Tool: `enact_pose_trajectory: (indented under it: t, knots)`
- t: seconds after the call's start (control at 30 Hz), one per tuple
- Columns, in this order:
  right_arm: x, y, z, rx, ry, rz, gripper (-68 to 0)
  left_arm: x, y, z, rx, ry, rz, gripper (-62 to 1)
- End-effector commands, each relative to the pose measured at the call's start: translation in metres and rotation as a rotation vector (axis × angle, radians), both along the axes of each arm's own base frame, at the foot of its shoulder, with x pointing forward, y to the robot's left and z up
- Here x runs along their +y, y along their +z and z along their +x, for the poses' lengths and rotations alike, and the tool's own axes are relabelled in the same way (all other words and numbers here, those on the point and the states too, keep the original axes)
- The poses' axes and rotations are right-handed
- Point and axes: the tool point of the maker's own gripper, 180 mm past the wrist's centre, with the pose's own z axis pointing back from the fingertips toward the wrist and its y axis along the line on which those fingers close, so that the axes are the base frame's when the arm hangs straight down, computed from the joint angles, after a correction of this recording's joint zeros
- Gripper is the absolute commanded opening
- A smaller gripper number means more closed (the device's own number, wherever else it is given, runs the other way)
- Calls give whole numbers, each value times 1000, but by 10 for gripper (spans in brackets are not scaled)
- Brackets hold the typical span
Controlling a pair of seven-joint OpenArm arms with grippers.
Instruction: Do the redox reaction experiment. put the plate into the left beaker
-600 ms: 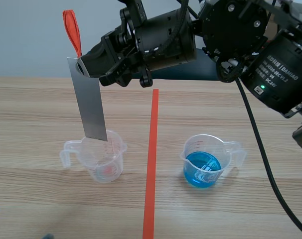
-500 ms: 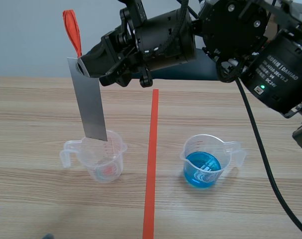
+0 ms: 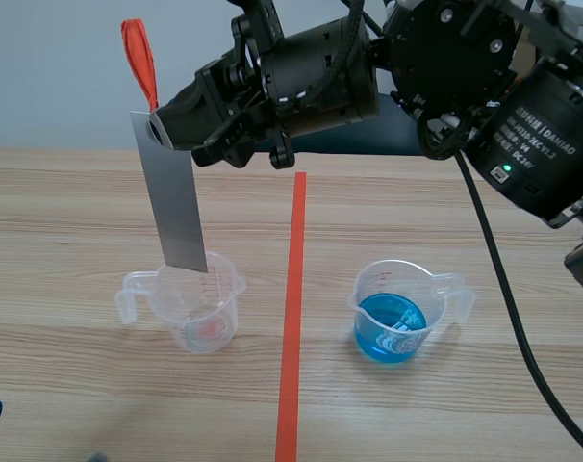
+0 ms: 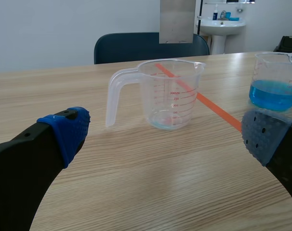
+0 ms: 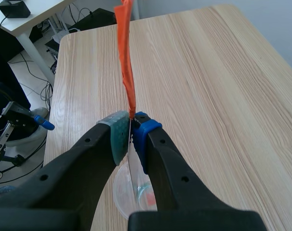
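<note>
hanging just where it did a moment ago, the plate (image 3: 173, 197) shows no shift from the earlier frames. it is near upright, with its lower edge just above the rim of the left beaker (image 3: 197, 308) and not yet inside. the right gripper (image 3: 162, 130) is clamped on the plate's top, pads nearly together, and an orange strip (image 3: 139, 58) rises from them. the left gripper (image 4: 165, 137) sits low, spread wide and holding nothing, with the left beaker ahead of it.
</note>
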Motion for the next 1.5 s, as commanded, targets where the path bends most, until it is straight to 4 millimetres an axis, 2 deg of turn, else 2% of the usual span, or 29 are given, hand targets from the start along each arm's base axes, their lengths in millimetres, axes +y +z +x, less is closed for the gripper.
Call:
enact_pose_trajectory:
  t: [0.0, 0.63, 1.47]
  knots:
    - [1, 16, 2, -35, 4, 29, -669, 4, 5, -2, -17, -2, -3, 14]
    - [-1, 0, 2, -49, -26, 14, -669, 5, 6, -2, -19, 4, -6, 14]
    - [-2, -7, 12, -62, -68, 51, -669, 5, 6, -2, -19, 4, -6, 14]
